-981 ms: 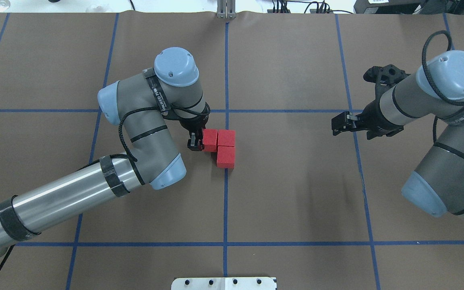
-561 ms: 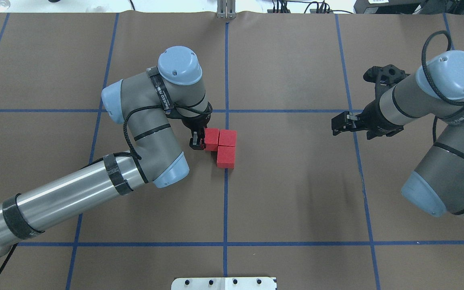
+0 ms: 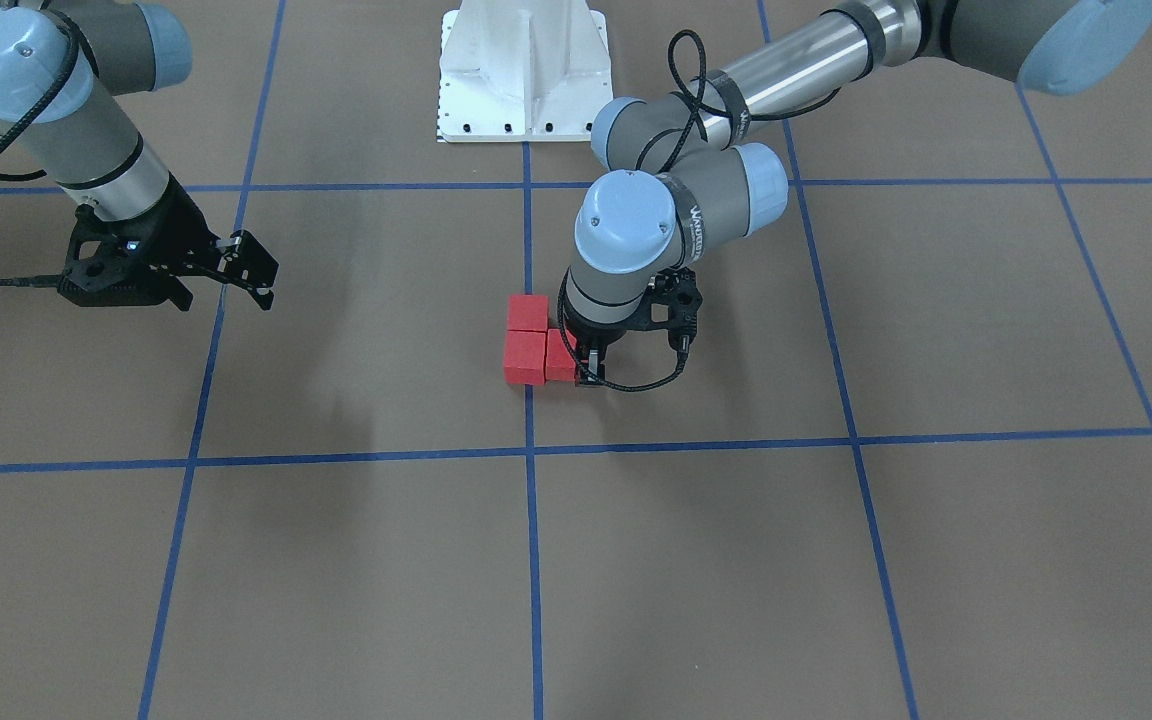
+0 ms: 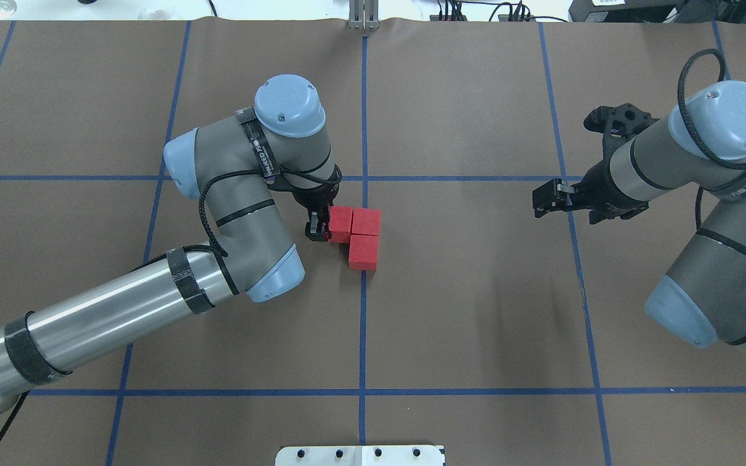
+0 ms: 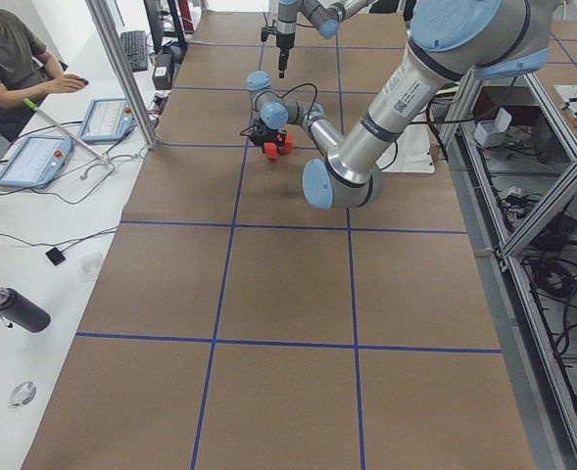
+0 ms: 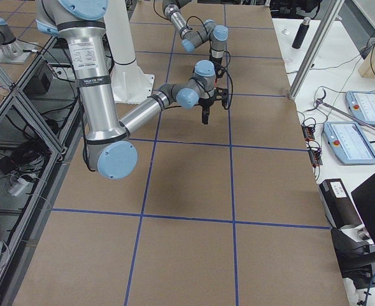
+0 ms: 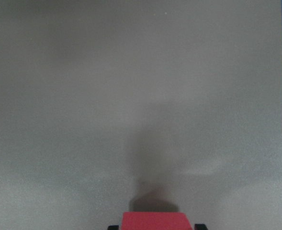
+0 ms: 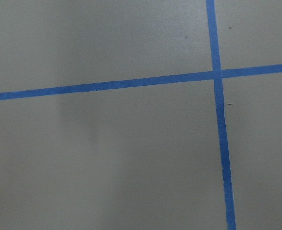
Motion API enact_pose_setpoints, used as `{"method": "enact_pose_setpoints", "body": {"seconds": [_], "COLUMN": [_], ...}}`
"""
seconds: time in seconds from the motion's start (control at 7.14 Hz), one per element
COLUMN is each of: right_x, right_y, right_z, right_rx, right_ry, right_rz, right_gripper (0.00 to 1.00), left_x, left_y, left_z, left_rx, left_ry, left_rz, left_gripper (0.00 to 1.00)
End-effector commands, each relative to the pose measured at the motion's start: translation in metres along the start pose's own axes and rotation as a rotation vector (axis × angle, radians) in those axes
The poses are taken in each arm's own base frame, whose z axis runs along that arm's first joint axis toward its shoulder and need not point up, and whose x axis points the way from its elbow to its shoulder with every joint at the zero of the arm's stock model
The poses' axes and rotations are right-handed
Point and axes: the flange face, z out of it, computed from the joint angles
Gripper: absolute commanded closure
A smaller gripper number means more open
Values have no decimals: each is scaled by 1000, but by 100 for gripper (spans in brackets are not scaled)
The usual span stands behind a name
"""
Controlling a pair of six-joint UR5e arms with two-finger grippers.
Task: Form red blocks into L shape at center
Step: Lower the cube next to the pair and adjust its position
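Low, left claw (image 4: 318, 229) around red block (image 4: 340, 224).

The near block (image 4: 363, 252) is sitting on the centre line (image 4: 363, 323). The corner block (image 4: 366, 222) is lying just behind it, touching it and also on the line. The left block (image 4: 340, 223) is butting against the corner block's left side, just off the line. My left gripper (image 4: 320, 228) is straddling the left block from its left. My right gripper (image 4: 543, 200) is hanging well off to the right, over another line crossing.
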Motion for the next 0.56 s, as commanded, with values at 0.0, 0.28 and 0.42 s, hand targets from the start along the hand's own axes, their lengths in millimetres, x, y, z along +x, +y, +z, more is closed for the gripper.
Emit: {"method": "enact_pose_setpoints", "body": {"seconds": [0.0, 0.28, 0.42], "right_x": [0, 0, 0], "right_y": [0, 0, 0], "right_z": [0, 0, -1], "right_rx": [0, 0, 1], "right_ry": [0, 0, -1], "right_rz": [0, 0, -1], "right_gripper": [0, 0, 0], "left_x": [0, 0, -1], "left_y": [-1, 1, 1], "left_z": [1, -1, -2], "left_rx": [3, -1, -3], "left_ry": [-2, 0, -2], "left_rz": [-4, -7, 0], "left_gripper": [0, 0, 0]}}
